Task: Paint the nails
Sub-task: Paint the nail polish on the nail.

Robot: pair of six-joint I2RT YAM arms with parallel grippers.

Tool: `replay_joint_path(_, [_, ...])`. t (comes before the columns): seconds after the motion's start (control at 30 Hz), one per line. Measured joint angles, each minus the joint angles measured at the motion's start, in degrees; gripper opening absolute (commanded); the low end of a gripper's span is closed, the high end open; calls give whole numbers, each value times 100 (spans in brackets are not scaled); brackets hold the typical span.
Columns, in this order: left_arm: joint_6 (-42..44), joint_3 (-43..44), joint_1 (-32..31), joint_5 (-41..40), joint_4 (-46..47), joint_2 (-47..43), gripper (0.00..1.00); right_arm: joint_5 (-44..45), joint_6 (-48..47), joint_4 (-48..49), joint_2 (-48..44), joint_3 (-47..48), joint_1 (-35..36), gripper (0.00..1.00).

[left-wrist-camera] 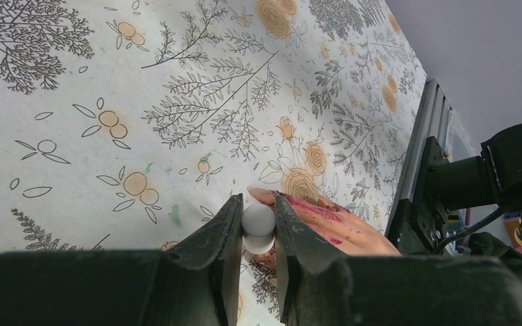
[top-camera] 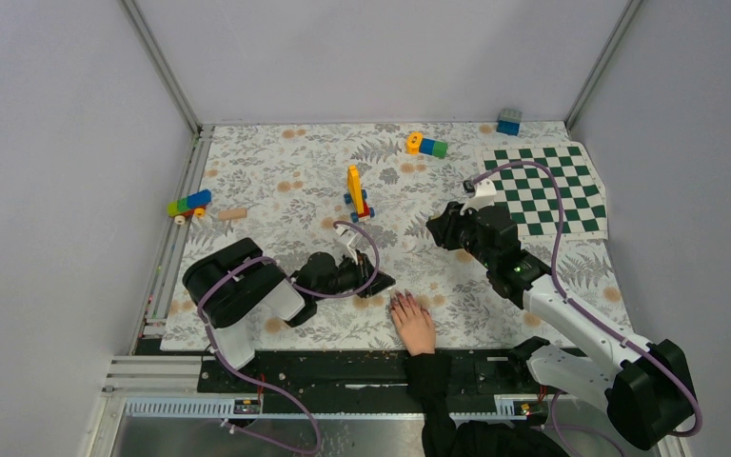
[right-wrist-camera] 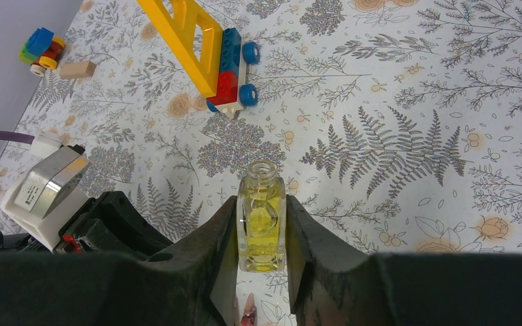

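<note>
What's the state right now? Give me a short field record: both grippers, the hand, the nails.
left gripper: shut on white cap, right beside the fingertips; brush itself hidden
right gripper: shut on bottle, upright, uncapped, yellowish liquid
hand: palm down, flat on the patterned mat, near its front edge
nails: dark red; red smears on the skin too
not settled: which nail is being worked
</note>
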Motion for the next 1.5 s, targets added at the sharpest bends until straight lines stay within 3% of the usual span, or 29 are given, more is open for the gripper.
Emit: replay_joint_path(1.5, [190, 302, 0, -4, -236, 195, 0, -2, -2, 2, 170, 2, 0, 0])
